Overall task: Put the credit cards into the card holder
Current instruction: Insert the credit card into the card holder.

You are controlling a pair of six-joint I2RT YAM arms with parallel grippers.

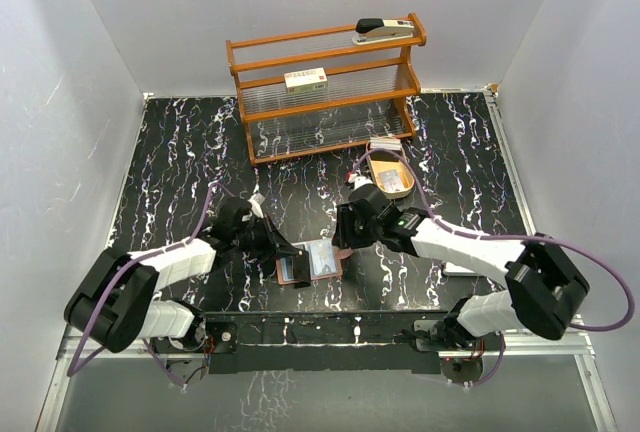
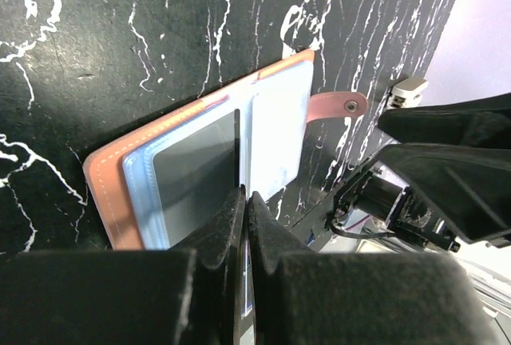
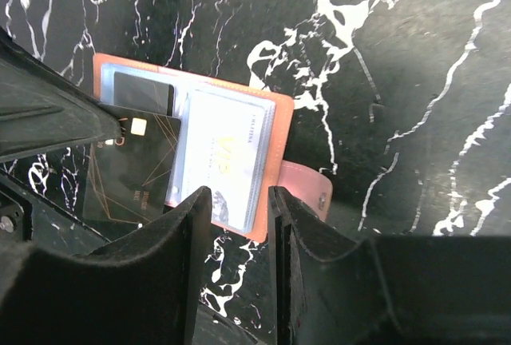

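Lying open, card holder point(image 1: 310, 264): spread flat on the black marbled tabletop point(image 1: 180, 162), close to the near edge, between the two arms, clear inner sleeves facing up.
Closing tab point(image 3: 307, 189): pink-brown, with a snap, sticking out past the right-hand cover onto the tabletop.
Left gripper point(image 2: 246, 197): pinched tight on a dark card point(image 3: 132, 173), jaws parted by no more than the card's thickness.
Dark card: gold chip showing, placed over the holder's left page; inside the sleeve or only on top of it, cannot tell.
Right gripper point(image 3: 239, 197): partway open, hanging just above the outer edge of the holder's right page, nothing between the jaws.
Pale card point(image 3: 223, 157): gold lettering, tucked in the clear sleeve of the right page.
Oval tray point(image 1: 374, 167): right of centre, well behind the holder, flat items inside too small to make out.
Wooden rack point(image 1: 325, 92): at the back of the tabletop, stapler point(image 1: 385, 30) on the top shelf, cream box point(image 1: 306, 79) on the shelf below.
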